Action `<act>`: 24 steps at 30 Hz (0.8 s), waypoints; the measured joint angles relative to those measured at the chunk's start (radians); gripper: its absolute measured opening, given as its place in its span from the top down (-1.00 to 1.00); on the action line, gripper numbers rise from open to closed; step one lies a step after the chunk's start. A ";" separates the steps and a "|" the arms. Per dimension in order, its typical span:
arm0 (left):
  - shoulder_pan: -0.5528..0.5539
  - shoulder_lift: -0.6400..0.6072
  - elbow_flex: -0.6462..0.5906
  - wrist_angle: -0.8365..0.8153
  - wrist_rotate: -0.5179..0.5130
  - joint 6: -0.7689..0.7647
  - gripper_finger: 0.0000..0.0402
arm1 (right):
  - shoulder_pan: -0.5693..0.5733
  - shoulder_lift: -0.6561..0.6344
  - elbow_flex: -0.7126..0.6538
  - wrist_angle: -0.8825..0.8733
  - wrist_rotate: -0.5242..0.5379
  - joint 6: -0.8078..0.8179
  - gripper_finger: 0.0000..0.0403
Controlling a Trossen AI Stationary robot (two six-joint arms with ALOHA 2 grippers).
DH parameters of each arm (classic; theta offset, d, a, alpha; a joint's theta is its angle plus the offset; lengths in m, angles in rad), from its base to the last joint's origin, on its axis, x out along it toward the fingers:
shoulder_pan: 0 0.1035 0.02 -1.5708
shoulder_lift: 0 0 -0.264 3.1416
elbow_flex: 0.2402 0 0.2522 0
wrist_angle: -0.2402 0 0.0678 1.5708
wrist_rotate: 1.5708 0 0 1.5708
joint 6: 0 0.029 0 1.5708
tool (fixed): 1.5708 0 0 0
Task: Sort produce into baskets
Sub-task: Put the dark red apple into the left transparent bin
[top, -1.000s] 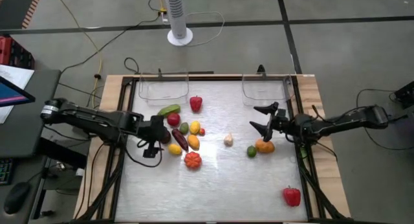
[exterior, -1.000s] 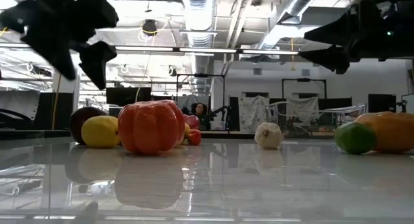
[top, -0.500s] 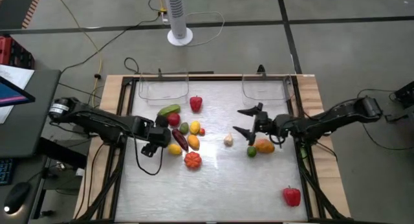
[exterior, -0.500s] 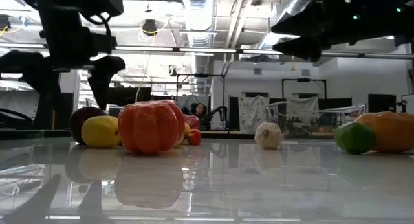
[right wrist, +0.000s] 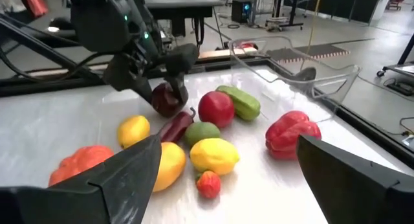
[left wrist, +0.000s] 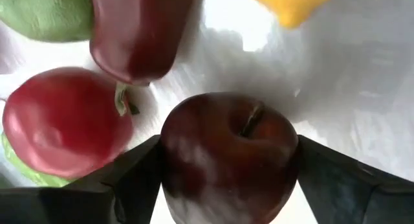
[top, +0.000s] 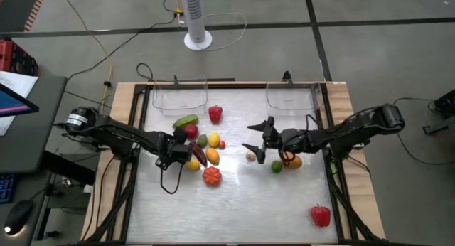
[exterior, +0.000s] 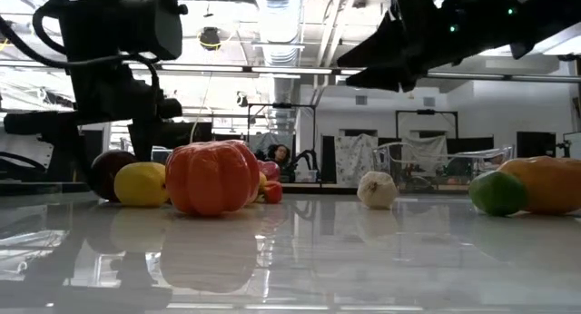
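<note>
1. The left gripper (top: 182, 151) is closing its fingers (left wrist: 132, 179) around a dark red apple (left wrist: 229, 156), one finger on each flank, stem pointing up toward the wrist.
2. The apple is sitting at the produce cluster's left edge, just beside the eggplant (top: 197, 153) and a red fruit (left wrist: 61, 123).
3. The left basket (top: 179, 97) is lying beyond the apple, at the table's far edge.
4. The right gripper (top: 257, 140) is hanging spread and empty above the garlic (top: 250, 156), nearer the right basket (top: 291, 97).

Left pincer (top: 183, 153) seems closed around dark fruit (top: 182, 151); right pincer (top: 254, 138) gapes above white garlic (top: 250, 156).
</note>
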 joint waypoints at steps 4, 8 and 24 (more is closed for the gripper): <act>0.000 -0.007 -0.003 -0.035 -0.037 -0.019 -0.35 | -0.001 0.016 0.000 0.013 0.000 0.000 -0.90; 0.001 -0.025 0.075 -0.124 -0.075 -0.080 -0.34 | -0.002 0.013 0.000 0.017 0.002 0.000 -0.90; 0.483 -0.192 0.306 0.060 -0.211 -0.023 -0.39 | -0.010 0.011 0.000 0.023 -0.025 0.027 -0.90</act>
